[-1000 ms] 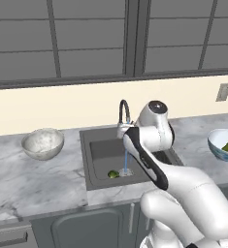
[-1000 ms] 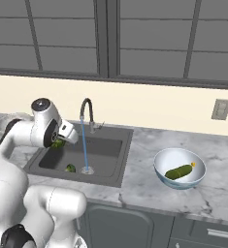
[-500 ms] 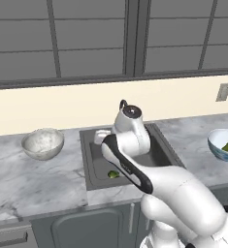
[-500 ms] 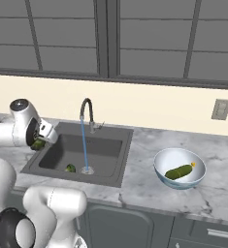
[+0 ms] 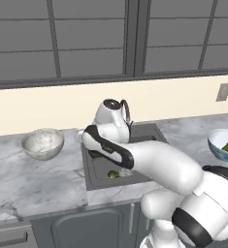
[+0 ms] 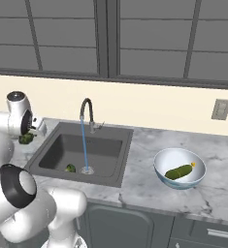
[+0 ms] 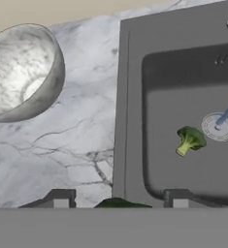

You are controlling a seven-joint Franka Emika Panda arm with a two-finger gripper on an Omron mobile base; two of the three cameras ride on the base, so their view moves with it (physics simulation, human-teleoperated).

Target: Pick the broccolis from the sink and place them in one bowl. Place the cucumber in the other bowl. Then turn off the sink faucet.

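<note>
Since the earlier frames, the arm has been swung from above the sink (image 6: 81, 155) out over the counter (image 7: 62, 145) on its left, and the gripper (image 6: 30, 131) is now positioned past the basin's left rim. A broccoli (image 6: 26, 139) is seen between the jaws, which are closed on it; in the hand view its dark green top (image 7: 122, 204) shows between the two finger tips. The speckled bowl (image 5: 42, 143) lies farther left of the gripper along the counter, apart from it, so the coming move is judged to be a leftward carry until the jaws stand over the bowl's opening. A second broccoli (image 7: 189, 140) remains on the sink floor just beside the drain (image 7: 218, 127), under the running faucet (image 6: 88, 114). The cucumber (image 6: 179, 171) rests in the blue-rimmed bowl (image 6: 159, 167).
</note>
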